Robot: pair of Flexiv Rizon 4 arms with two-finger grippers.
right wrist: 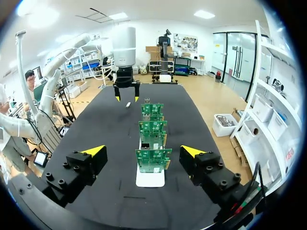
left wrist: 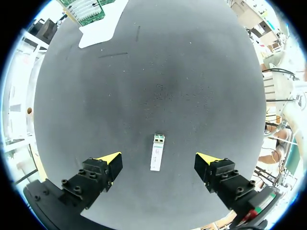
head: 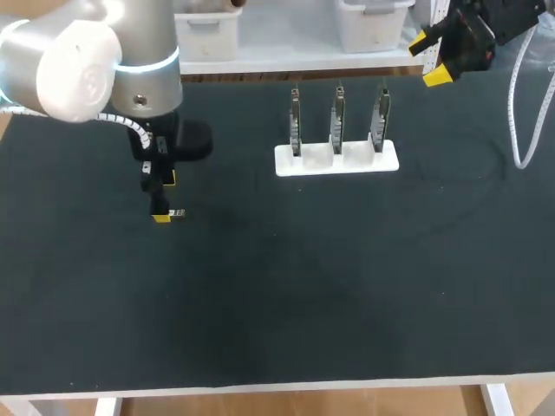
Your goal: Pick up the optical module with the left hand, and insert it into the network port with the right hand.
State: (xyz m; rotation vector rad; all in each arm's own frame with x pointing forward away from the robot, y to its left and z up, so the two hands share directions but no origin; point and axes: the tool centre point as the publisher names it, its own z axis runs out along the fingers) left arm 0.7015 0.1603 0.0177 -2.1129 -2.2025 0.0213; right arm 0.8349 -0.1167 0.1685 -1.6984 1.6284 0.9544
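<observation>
My left arm [head: 95,61] comes in at the upper left of the head view, and my left pincer [head: 162,198] hangs from it over the left part of the dark table mat [head: 303,286]. The pincer is wide open and holds nothing. The module [left wrist: 157,152], a small pale bar with a greenish end, lies flat on the mat between my two yellow fingertips [left wrist: 110,158] and is apart from both of them. Its greenish end points away from the pincer. In the head view it shows as a small pale piece just right of the lower yellow tip, at the left middle of the frame. Further right, at the upper middle of the head view, a white stand [head: 336,160] sits on the mat, well apart from the module. Three green boards [head: 337,117] stand upright in it, side by side in a row with gaps between them. I cannot make out the sockets on them. At the upper right corner of the head view my right pincer [head: 429,59] hangs near the far edge of the table, also spread wide and holding nothing. In its own wrist view the stand lies ahead of it, roughly in line with the gap between its fingers, with the three boards lined up one behind another. My left pincer stands beyond them, above the module. A white cable [head: 520,113] loops down at the right edge of the head view.
</observation>
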